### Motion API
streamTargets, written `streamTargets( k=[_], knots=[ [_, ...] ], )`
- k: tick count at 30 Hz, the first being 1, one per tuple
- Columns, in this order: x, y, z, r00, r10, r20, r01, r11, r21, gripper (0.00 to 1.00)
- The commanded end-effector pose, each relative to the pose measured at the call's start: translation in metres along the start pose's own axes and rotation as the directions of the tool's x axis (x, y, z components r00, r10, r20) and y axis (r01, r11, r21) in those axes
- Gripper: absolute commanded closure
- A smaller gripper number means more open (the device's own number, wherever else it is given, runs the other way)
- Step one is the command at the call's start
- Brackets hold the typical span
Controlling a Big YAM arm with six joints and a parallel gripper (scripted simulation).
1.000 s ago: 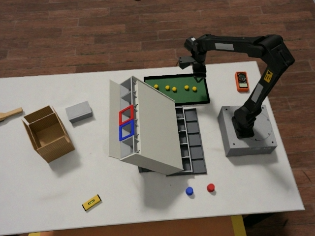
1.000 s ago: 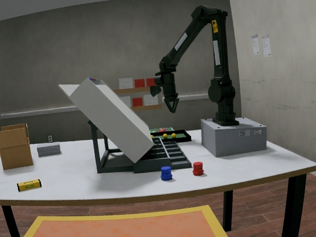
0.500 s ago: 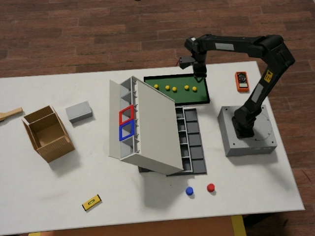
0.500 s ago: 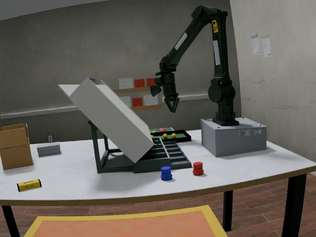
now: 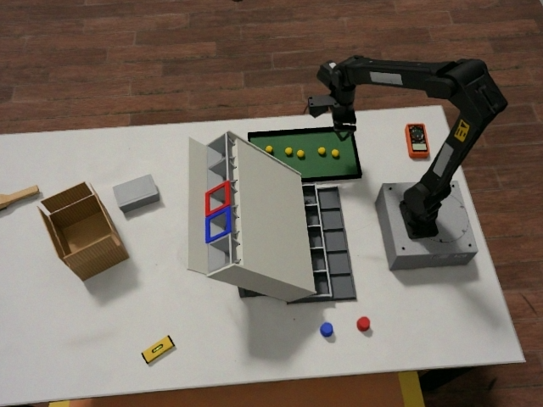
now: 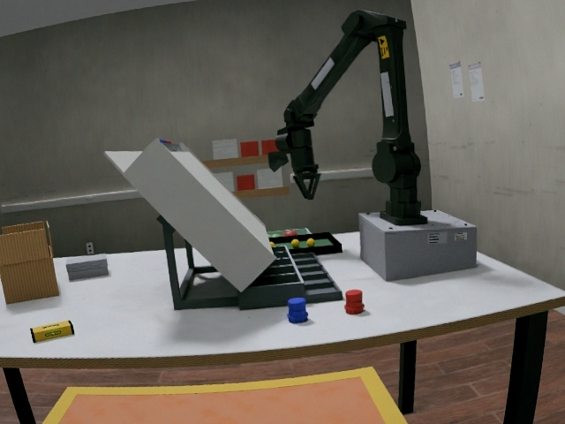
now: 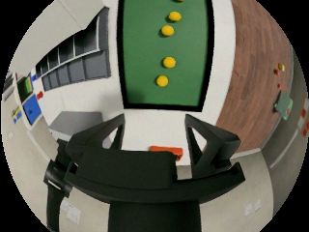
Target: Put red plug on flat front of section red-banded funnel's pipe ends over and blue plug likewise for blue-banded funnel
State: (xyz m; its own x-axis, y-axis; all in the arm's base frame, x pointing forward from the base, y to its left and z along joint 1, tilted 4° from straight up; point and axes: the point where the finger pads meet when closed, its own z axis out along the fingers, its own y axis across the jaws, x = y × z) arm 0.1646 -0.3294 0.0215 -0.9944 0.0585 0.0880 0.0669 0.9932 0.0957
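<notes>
My gripper is open and empty. It hangs high above the right end of the green marble tray. Several yellow marbles lie in a row in the tray. The slanted white cover hides the pipes. The red-banded funnel and the blue-banded funnel sit side by side at its top. The grey row of sections lies at its foot. The red plug and the blue plug stand upright on the table near the front edge.
An orange meter lies right of the tray. The arm's grey base stands at the right. A cardboard box, a grey block and a yellow level are on the left.
</notes>
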Motion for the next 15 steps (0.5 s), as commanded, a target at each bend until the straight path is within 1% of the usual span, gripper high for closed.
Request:
streamTargets(
  k=[1, 6, 15],
  knots=[
    [-0.0068, -0.0230, -0.0111, 1.000, 0.004, 0.013, -0.004, 1.000, 0.021, 0.20],
    [-0.0075, -0.0245, -0.0119, 1.000, 0.003, 0.012, -0.003, 1.000, 0.018, 0.20],
    [-0.0077, -0.0274, -0.0123, 1.000, 0.007, 0.026, -0.008, 0.999, 0.046, 0.20]
  ],
)
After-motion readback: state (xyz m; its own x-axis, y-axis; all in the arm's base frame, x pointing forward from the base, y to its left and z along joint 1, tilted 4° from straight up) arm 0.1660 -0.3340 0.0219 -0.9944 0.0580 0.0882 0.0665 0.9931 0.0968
